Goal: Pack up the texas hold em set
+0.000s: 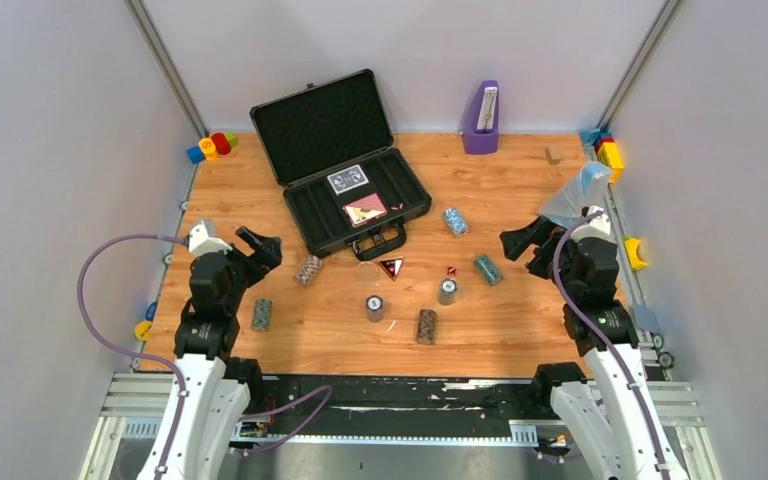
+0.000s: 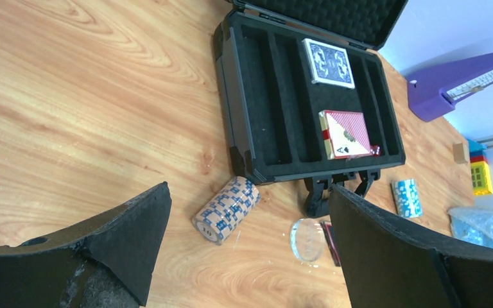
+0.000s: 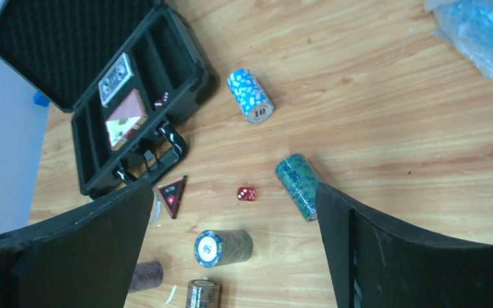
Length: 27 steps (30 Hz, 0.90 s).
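Filling the open black case at the table's back means the left gripper and right gripper, both spread wide and empty, should pinch each loose chip stack across its round sides (squeeze square, or chips spill), as its foam holds just two card decks and some red dice, chip slots bare.

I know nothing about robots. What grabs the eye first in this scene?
An open black case lies at the middle back of the wooden table, with a blue card deck and a red card deck in it. Poker chip stacks sit scattered in front of it, around a triangular button and a red die. On either side, the left fingers and right fingers stand wide open, holding nothing.
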### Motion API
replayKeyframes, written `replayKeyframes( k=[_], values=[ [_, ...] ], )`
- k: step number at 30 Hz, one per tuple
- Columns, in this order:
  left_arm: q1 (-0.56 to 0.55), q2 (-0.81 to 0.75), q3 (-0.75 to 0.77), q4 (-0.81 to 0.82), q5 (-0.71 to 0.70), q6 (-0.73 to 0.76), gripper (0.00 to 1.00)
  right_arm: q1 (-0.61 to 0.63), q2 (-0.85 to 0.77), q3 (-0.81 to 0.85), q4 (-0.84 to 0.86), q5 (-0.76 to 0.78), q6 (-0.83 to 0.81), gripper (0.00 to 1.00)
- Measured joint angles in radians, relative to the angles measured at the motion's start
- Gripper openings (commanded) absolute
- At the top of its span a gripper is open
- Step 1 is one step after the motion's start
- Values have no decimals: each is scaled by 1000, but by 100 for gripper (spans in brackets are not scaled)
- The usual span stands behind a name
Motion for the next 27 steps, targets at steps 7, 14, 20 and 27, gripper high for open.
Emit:
replayKeyframes(
  k=[7, 14, 20, 27],
  values=[
    [0, 3, -13, 14, 45, 39, 100, 0, 170, -51, 141, -45, -41, 94],
    [0, 113, -35, 60, 97, 97, 100, 31, 623, 147, 231, -113, -162, 87],
    [0, 225, -35, 71, 113, 179, 98, 87, 1001, 439, 227, -133, -269, 79],
    [0, 198, -39, 103, 163, 236, 98, 144, 1231, 604, 145, -119, -380, 69]
  ],
)
